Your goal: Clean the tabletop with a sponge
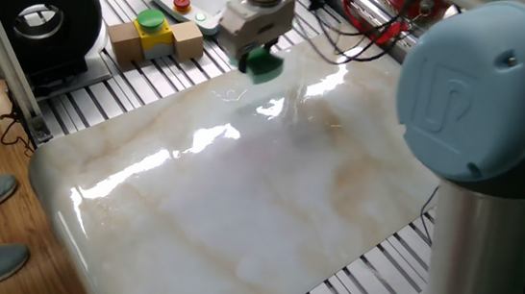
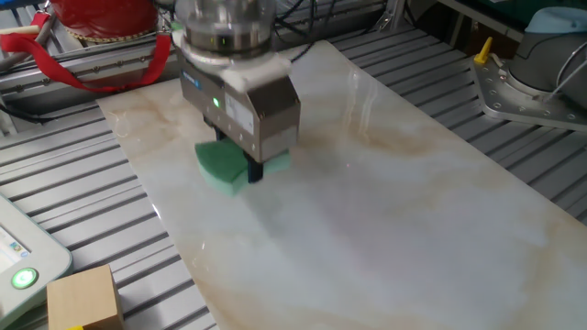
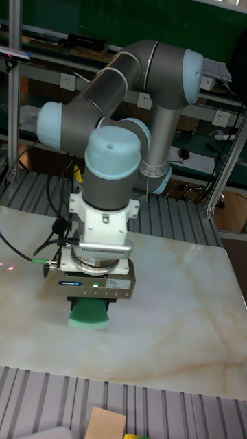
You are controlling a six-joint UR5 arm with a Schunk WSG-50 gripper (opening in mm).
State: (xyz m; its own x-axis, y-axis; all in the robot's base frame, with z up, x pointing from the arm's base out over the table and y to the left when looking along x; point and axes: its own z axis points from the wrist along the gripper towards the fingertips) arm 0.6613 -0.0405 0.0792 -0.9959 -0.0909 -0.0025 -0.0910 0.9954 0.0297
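Observation:
The tabletop [image 1: 239, 193] is a glossy white-grey marble slab with tan veins, also seen in the other fixed view [image 2: 413, 211] and the tall view [image 3: 171, 322]. My gripper [image 1: 259, 58] points straight down near the slab's far left edge and is shut on the sponge [image 1: 263, 66], a small bright green block. In the other fixed view the sponge [image 2: 220, 163] sticks out to the left of the gripper [image 2: 255, 170] and hangs above the slab. In the tall view the sponge [image 3: 89, 314] shows under the gripper [image 3: 95, 298].
A cardboard box with a yellow-and-green button [image 1: 153, 32] stands on the ribbed frame left of the slab, beside a black round device [image 1: 34, 14]. Black cables [image 1: 340, 39] trail over the slab's far corner. A red basket [image 2: 96, 18] and my own base [image 2: 541, 55] stand off the slab.

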